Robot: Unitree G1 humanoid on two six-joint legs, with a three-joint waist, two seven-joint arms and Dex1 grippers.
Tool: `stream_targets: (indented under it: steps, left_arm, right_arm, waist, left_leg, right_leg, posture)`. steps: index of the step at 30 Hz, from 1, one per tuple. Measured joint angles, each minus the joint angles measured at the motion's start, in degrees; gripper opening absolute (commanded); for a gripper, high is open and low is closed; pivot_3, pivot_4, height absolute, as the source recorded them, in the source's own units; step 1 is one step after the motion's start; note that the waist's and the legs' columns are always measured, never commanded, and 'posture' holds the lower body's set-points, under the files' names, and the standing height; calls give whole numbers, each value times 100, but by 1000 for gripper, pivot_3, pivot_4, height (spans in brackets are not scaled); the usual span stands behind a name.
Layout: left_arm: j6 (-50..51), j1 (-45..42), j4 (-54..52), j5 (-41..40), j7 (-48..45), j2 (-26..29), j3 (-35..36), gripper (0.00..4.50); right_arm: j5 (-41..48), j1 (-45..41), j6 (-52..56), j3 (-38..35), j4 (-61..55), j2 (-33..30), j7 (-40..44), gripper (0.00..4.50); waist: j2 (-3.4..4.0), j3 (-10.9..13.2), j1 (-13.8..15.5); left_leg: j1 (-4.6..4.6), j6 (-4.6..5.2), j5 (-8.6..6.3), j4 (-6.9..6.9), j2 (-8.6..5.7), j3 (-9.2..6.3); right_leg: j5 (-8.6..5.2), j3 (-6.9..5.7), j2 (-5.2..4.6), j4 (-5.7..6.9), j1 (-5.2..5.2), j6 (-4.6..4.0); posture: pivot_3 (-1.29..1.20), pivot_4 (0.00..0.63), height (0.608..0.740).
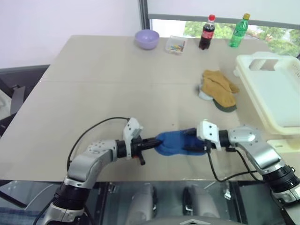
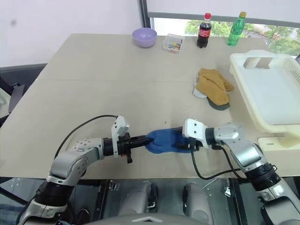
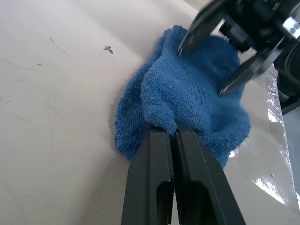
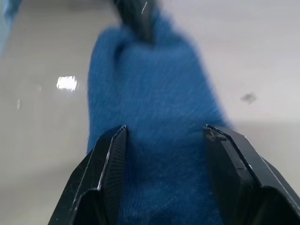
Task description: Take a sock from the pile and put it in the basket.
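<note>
Beige tabletop (image 1: pixel 93 93) carries the soft royal-blue fabric sock (image 1: pixel 176 142) at lower centre, pinched by the left gripper (image 1: pixel 152 142); right gripper (image 4: pixel 164 154) straddles it, fingers apart. Handover seems underway: next, it must close, then carry to the cream slotted plastic basket (image 1: pixel 281 126) at right.

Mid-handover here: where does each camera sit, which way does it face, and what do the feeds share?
Left and right eye views: on the head, looking forward and down over the table, both arms, the pile and the basket.
Left wrist view: along the left gripper, shut on the sock; the right gripper is opposite.
Right wrist view: along the right gripper, open astride the sock.
Shared: every view shows the sock between both grippers.
</note>
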Motion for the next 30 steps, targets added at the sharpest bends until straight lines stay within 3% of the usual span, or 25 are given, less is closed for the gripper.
stream_targets:
  steps: [4, 5, 8, 12, 15, 20, 30]
  left_arm:
    - [-88, -5, 59, 35, -40, 4, 0, 0]
    - [-135, -5, 99, 37, -39, -21, 22, 693]
    - [-97, 8, 112, -209, -116, -102, 217, 1951]
    - [221, 87, 37, -684, -143, -114, 577, 4037]
    - [1120, 43, 287, -1739, 146, -283, 1363, 4037]
    - [2308, -5, 767, -2359, 639, -209, 1813, 4037]
    - [3566, -212, 643, -2946, 1231, -557, 1592, 4037]
  right_arm:
    - [-155, -166, -23, 90, 116, 27, 18, 2645]
    - [-181, -189, -19, 109, 137, 32, 18, 2649]
    - [-263, -215, -19, 137, 167, 53, 11, 2649]
    - [-293, -229, -8, 137, 194, 83, 9, 2649]
    - [-339, -236, 29, 150, 194, 87, 4, 2649]
    - [-399, -256, 36, 177, 228, 104, 0, 2649]
    - [-459, -280, 82, 192, 299, 221, -23, 2649]
  waist:
    - [0, -1, -3]
    - [0, 0, -3]
    - [0, 0, -4]
    - [1, -1, -13]
    - [0, -4, -11]
    - [-14, -25, -16]
    - [-16, -71, -21]
  left_leg:
    - [19, 5, -3, 3, 1, 1]
    - [31, 9, -6, 3, 2, 1]
    - [74, 17, -12, 2, 6, 1]
    - [78, 17, -13, 2, 7, -1]
    - [81, 17, -13, 3, 8, -6]
    - [89, 18, -13, 3, 4, -5]
    - [100, 16, -15, 2, 5, -6]
  right_leg:
    - [-1, 1, 0, 6, 16, -1]
    - [-2, 2, -1, 6, 28, -2]
    - [-15, -1, -3, 0, 70, -20]
    - [-15, 0, -8, 2, 73, -21]
    - [-15, -3, -9, 8, 75, -21]
    - [-17, -4, -11, 6, 86, -18]
    - [-16, 0, -15, 8, 88, -24]
  posture:
    - [0, 150, 733]
    - [0, 150, 733]
    - [0, 150, 733]
    - [0, 150, 733]
    - [0, 150, 733]
    - [0, 150, 733]
    - [0, 150, 733]
